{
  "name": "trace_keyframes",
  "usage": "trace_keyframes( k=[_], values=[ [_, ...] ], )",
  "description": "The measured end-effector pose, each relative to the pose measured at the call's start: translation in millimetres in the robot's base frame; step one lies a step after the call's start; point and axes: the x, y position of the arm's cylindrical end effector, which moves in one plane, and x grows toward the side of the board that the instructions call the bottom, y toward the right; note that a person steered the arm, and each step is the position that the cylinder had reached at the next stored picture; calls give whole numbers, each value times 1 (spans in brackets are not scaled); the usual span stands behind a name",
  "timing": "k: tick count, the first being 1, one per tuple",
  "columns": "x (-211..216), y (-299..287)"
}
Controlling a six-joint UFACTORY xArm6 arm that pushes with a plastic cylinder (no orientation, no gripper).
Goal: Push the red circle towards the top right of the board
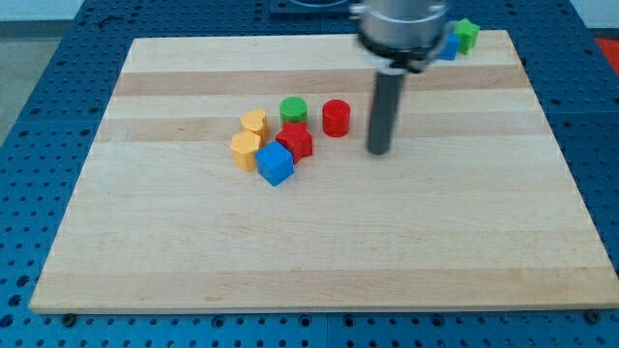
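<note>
Here we had no pincer to open or close, and nothing was held: the arm ended in a plain dark rod, and my tip (378, 151) stood on the wooden board (319, 251) just to the view's right of the red circle (336, 117), near it but apart, with a strip of bare wood between them. The tip sat slightly lower in the view than that block.

The red circle stood upright near the middle of the board, a little toward the view's top. To its left, just beside it, was the green circle (293, 108). Below the green one lay a red block (295, 140) of an irregular, star-like shape, and a blue cube (275, 164) sat touching it at the lower left. Two yellow blocks formed the left edge of the cluster, the upper yellow block (253, 123) and the lower yellow block (246, 150), close together; we could not make out their shapes for certain.

Well apart, at the board's top right corner, a green block (467, 35) and a blue block (449, 45) sat side by side, the blue one partly hidden behind the arm's grey housing (401, 27).
</note>
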Motion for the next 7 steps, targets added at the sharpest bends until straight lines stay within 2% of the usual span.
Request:
trace_keyframes(
  k=[1, 2, 3, 6, 7],
  values=[
    [-9, -48],
    [-19, -49],
    [-30, -43],
    [-109, 51],
    [-125, 46]
  ],
)
